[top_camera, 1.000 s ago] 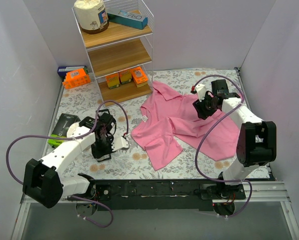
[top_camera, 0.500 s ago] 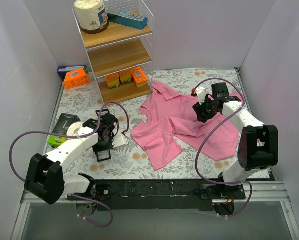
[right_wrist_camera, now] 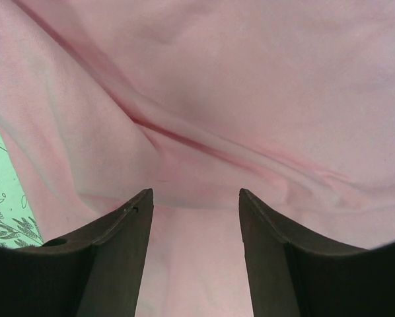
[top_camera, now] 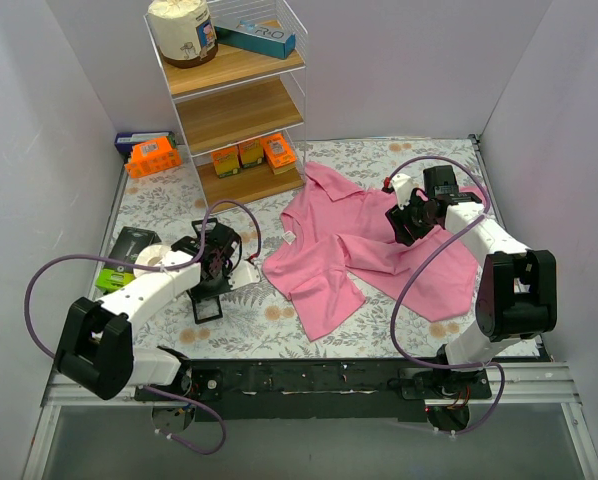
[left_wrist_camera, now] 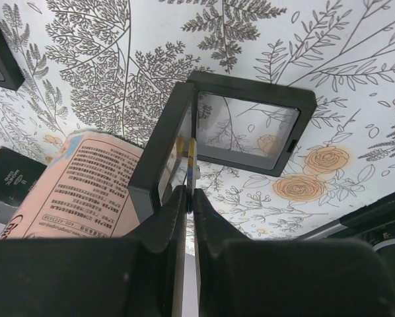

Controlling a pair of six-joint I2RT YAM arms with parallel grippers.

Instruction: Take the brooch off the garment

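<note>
Brooch [left_wrist_camera: 192, 164] edge-on in the clamped left gripper [left_wrist_camera: 189, 197] above a black frame case [left_wrist_camera: 250, 86], right gripper [right_wrist_camera: 195, 198] agape over the garment [right_wrist_camera: 250, 79].

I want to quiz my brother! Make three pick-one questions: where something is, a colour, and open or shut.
1. Where is the right gripper? A over the shirt B on the shelf C beside the orange box
2. What colour is the shirt? A blue B pink C green
3. The right gripper is: A open B shut C out of sight
Answers: 1A, pink fabric fills its wrist view; 2B, plainly pink; 3A, its fingers stand apart.
</note>
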